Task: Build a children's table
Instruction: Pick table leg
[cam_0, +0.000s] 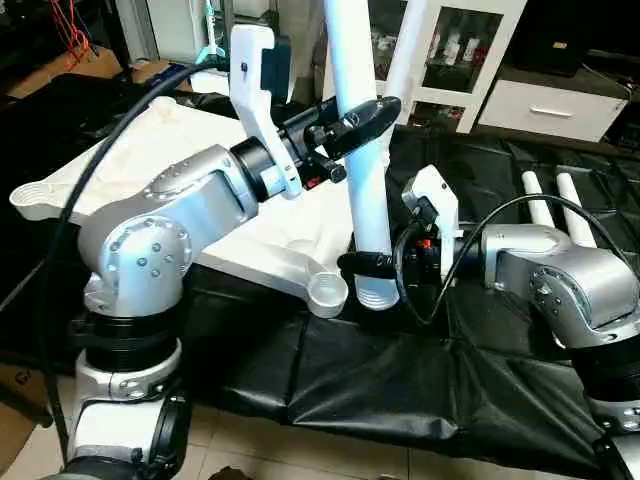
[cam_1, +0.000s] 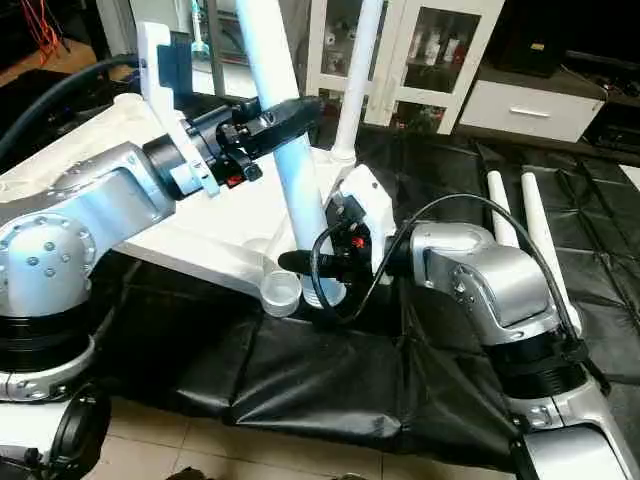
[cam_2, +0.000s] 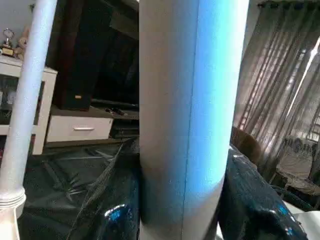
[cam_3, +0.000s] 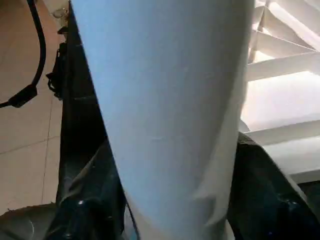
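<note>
The children's table top (cam_0: 150, 150) lies upside down on the black cloth, ribs up. My left gripper (cam_0: 365, 115) is shut on a white leg (cam_0: 365, 180) at mid-height and holds it nearly upright. The leg's ribbed lower end (cam_0: 378, 293) sits just beside the near corner socket (cam_0: 327, 292), not in it. My right gripper (cam_0: 372, 265) is at that lower end, its fingers (cam_3: 75, 215) pressed against both sides of the leg. A second leg (cam_1: 355, 90) stands upright at the far corner. Two more legs (cam_0: 540, 205) lie side by side on the cloth at the right.
The black cloth (cam_0: 350, 380) covers a raised table under the work, with tiled floor at its near edge. A white glass-door cabinet (cam_0: 450, 50) and a white drawer unit (cam_0: 555, 105) stand behind. A thick black cable (cam_0: 100, 170) arcs over my left arm.
</note>
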